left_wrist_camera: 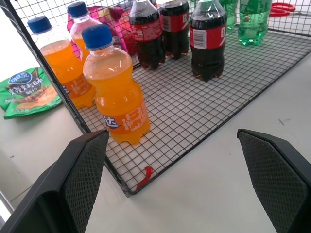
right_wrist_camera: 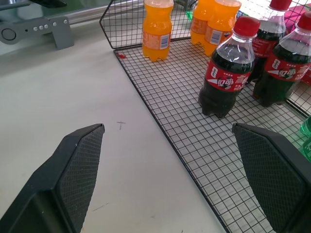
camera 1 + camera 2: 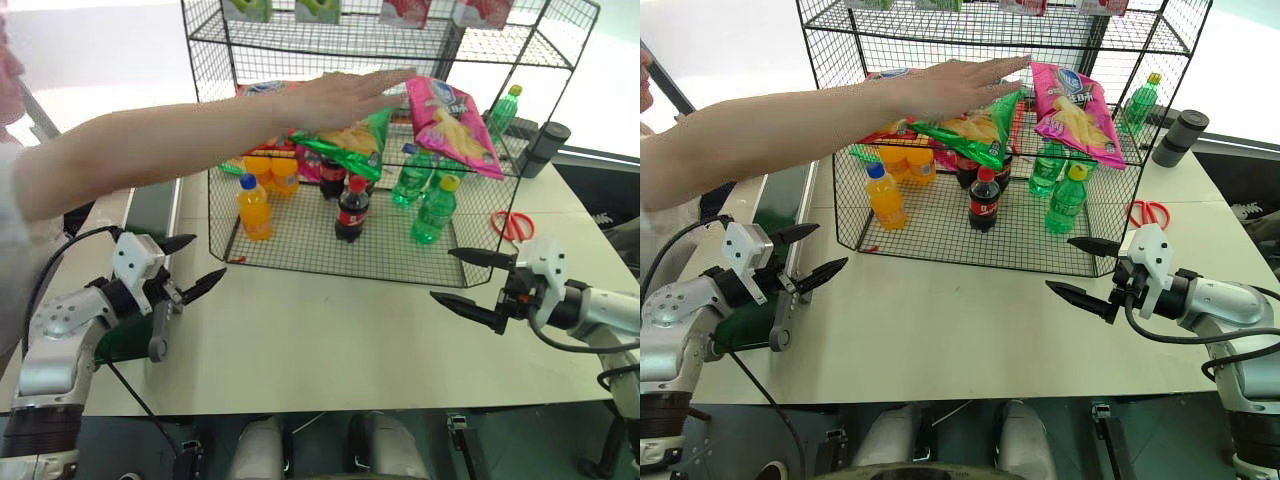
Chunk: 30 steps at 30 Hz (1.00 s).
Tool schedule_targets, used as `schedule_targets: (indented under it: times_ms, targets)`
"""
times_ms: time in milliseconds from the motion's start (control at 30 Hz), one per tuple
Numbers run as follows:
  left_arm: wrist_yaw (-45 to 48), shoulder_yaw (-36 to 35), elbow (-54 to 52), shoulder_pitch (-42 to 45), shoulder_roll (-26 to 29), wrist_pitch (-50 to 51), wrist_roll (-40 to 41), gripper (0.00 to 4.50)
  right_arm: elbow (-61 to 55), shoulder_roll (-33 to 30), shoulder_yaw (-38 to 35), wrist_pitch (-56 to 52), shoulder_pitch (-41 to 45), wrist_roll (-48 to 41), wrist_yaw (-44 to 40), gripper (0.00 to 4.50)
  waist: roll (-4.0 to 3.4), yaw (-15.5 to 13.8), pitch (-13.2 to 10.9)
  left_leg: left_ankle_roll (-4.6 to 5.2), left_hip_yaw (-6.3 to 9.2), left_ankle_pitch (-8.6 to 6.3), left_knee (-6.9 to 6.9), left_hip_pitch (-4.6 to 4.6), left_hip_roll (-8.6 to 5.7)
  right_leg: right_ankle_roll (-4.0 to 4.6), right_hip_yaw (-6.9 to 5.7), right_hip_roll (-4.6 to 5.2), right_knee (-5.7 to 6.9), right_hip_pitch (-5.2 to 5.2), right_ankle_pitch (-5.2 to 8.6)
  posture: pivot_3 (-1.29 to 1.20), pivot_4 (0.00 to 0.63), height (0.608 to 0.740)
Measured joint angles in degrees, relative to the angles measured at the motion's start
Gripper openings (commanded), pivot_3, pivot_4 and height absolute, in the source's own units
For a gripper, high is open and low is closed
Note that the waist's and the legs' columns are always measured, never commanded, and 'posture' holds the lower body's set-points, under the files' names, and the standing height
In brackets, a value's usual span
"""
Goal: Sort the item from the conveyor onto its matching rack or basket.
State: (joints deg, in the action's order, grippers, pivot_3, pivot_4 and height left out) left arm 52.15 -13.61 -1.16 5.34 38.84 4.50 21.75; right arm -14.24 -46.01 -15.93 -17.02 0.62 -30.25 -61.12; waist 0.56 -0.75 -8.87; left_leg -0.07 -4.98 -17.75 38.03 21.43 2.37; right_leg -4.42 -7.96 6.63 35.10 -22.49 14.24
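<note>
Both arms are silver-grey metal with black joint bands and white blocks at the wrists. Each gripper, left (image 3: 190, 265) and right (image 3: 470, 277), has two black pointed fingers (image 1: 77, 179) with cross-hatched inner pads. Black cables loop along each forearm. The person's arm (image 3: 150, 150) is bare, unsleeved.

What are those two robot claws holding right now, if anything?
Nothing. The left gripper and the right gripper both hang open over the white table. The pink crisp bag sits on the black wire rack, by a person's hand.
</note>
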Motion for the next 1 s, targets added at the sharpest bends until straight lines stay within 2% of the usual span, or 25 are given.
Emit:
schedule_targets:
  times_ms: [1000]
  targets:
    - [-1.1, 1.1, -0.1, 0.0, -0.3, -0.3, -0.1, 4.5, 1.4, 0.0, 2.5, 1.2, 2.1, 1.9, 0.0, 4.4, 0.0, 0.0, 0.0, -0.01, 0.0, 0.0, 0.01, -0.01, 0.0, 0.0, 0.0, -0.01, 0.01, 0.01, 0.0, 0.0, 0.15, 0.74]
